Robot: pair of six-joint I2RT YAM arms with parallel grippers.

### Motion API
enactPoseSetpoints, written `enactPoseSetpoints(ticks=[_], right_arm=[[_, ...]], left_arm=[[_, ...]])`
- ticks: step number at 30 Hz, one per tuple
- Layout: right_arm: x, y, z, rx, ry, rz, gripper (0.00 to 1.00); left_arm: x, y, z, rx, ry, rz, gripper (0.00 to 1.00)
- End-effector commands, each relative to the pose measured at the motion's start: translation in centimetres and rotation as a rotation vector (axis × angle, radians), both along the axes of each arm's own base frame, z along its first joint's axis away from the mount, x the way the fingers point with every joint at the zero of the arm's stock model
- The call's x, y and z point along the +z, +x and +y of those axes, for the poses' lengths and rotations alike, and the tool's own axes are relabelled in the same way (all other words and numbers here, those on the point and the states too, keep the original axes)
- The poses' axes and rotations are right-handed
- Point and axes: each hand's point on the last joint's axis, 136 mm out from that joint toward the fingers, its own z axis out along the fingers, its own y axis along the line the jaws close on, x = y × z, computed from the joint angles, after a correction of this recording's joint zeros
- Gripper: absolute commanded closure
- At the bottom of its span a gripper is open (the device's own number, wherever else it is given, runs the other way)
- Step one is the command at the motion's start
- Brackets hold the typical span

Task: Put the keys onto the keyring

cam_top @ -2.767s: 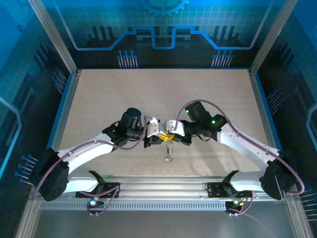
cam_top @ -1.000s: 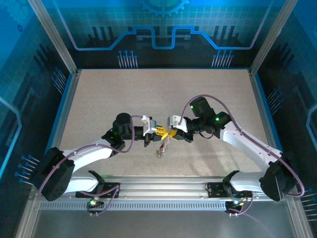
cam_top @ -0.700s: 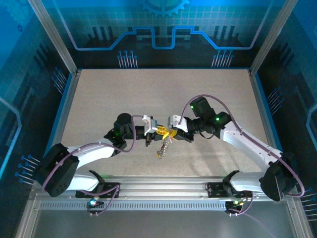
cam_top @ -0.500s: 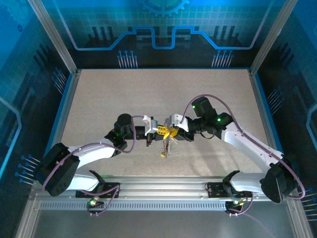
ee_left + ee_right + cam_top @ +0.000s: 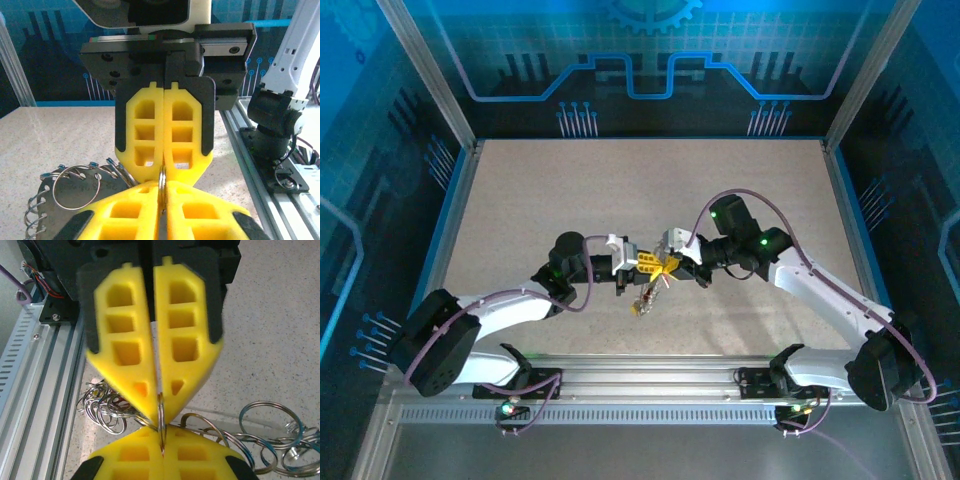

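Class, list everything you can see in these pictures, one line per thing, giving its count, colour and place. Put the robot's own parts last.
keyring: one, silvery, pinched edge-on between the two end effectors' tips.
bunch of rings: too many to count, silvery, just below the held keyring.
table: one, beige speckled, under everything.
rail: one, silver, along the table's near edge.
walls: blue patterned, around the table.
left arm: one, white and black, reaching in from the left.
right arm: one, white and black, reaching in from the right.
left end effector: one, yellow fingers, shut on the keyring.
right end effector: one, yellow fingers, shut on the keyring.
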Motion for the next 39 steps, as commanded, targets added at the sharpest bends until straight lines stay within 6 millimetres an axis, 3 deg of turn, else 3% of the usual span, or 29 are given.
enactPoseSetpoints(ticks=[1, 9, 20, 24, 26, 34, 39], right_arm=[[1.0, -0.2, 0.6, 0.034, 0.019, -0.033, 1.0], [-0.7, -0.2, 0.9, 0.041, -0.138, -0.093, 1.0], [-2.7, -0.9, 1.3, 0.084, -0.291, -0.145, 1.0], [-2.5, -1.0, 1.4, 0.087, -0.284, -0.151, 1.0], [-2.5, -1.0, 1.4, 0.087, -0.28, -0.152, 1.0], [-0.2, -1.3, 1.0, 0.071, -0.099, -0.125, 0.83], [0.2, -1.5, 0.8, 0.072, -0.057, -0.114, 0.82]], left_arm=[[-1.0, -0.7, 0.2, 0.003, 0.068, 0.0, 0.85], [-3.3, -0.8, 1.0, 0.024, 0.217, 0.072, 0.84], [-2.8, -0.8, 0.9, 0.016, 0.226, 0.08, 0.87], [-2.8, -1.0, 0.8, 0.009, 0.226, 0.085, 0.9], [-2.6, -1.1, 0.7, 0.003, 0.221, 0.093, 1.0], [-0.1, -1.1, 0.9, -0.006, 0.075, 0.069, 1.0], [1.1, -1.0, 1.2, -0.005, 0.009, 0.03, 1.0]])
